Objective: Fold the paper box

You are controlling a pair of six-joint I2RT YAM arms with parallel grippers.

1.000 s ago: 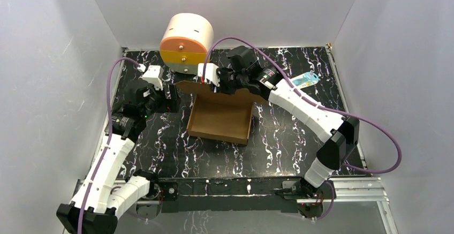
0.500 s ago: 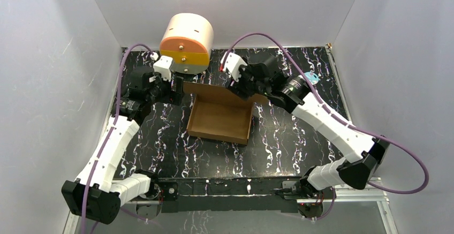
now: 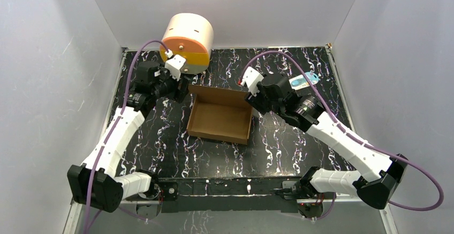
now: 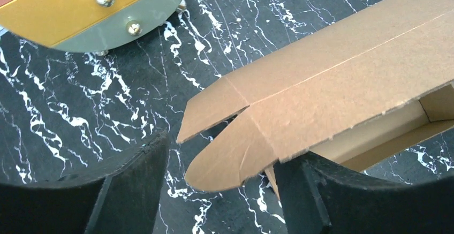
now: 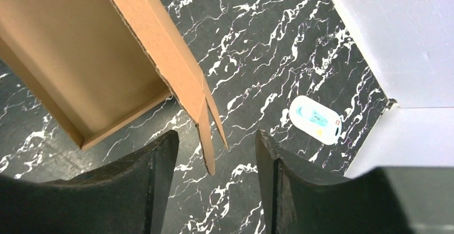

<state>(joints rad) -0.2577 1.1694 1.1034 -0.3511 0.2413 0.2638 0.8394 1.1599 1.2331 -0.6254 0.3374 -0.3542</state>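
The paper box (image 3: 220, 115) is a shallow brown cardboard tray, open on top, in the middle of the table. My left gripper (image 3: 183, 90) is open at the box's far left corner. In the left wrist view the rounded corner flap (image 4: 235, 153) lies between my open fingers (image 4: 134, 186), touching neither clearly. My right gripper (image 3: 250, 96) is open at the far right corner. In the right wrist view the box's folded wall (image 5: 160, 46) ends in pointed tabs (image 5: 206, 132) just above my open fingers (image 5: 160, 180).
A round cream drum (image 3: 187, 42) with orange and yellow drawers stands at the back, just behind my left gripper; it also shows in the left wrist view (image 4: 91, 9). A small white and blue tag (image 3: 305, 79) lies at the back right, seen in the right wrist view (image 5: 316, 119).
The far flap still stands up at the back of the box. My right gripper has drawn back right off it; my left gripper has moved up to the far left corner.
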